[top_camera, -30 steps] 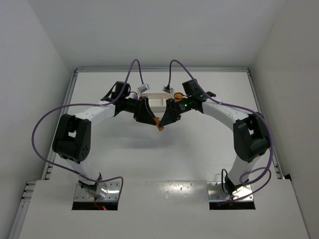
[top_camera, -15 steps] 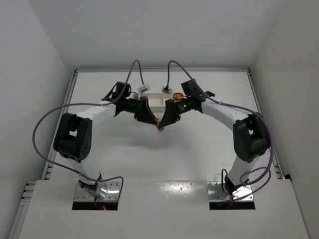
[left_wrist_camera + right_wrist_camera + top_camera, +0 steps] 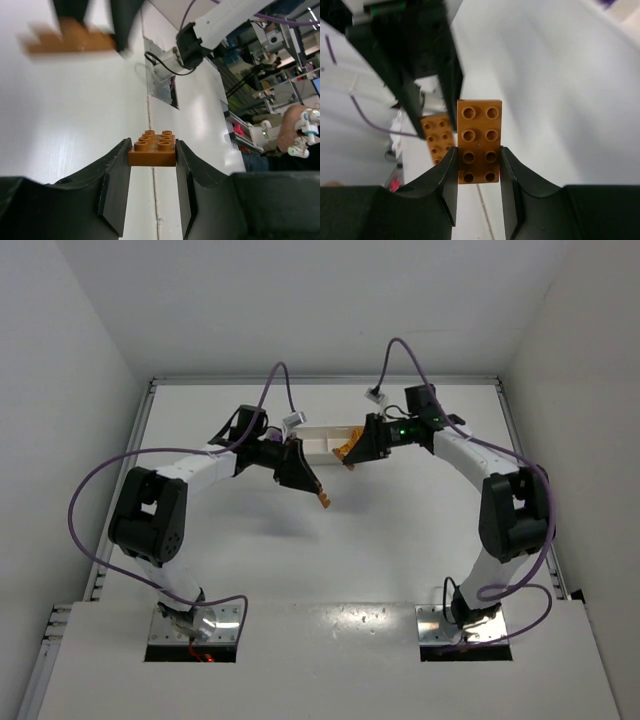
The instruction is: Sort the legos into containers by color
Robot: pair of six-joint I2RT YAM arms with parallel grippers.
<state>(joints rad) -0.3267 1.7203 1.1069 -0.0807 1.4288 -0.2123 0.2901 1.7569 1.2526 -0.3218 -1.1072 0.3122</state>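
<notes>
My left gripper (image 3: 320, 494) is shut on an orange-brown lego plate (image 3: 325, 501) and holds it above the table, in front of the white tray (image 3: 318, 430). In the left wrist view the plate (image 3: 152, 148) sits across the fingertips of that gripper (image 3: 152, 145). My right gripper (image 3: 348, 452) is shut on a second orange-brown plate (image 3: 344, 451) at the tray's near right edge. In the right wrist view this long plate (image 3: 479, 135) is pinched at its lower end by that gripper (image 3: 479, 150), and the left gripper's plate (image 3: 437, 138) hangs behind it. The tray's contents are mostly hidden.
A purple shape (image 3: 611, 3) shows at the top right corner of the right wrist view, on something white. Purple cables arc above both arms. The enclosure's white walls close in the table at the back and sides.
The two grippers met at one orange-brown piece in front of the tray. The right gripper has pulled away up and right to the tray with one plate; the left keeps the other.
</notes>
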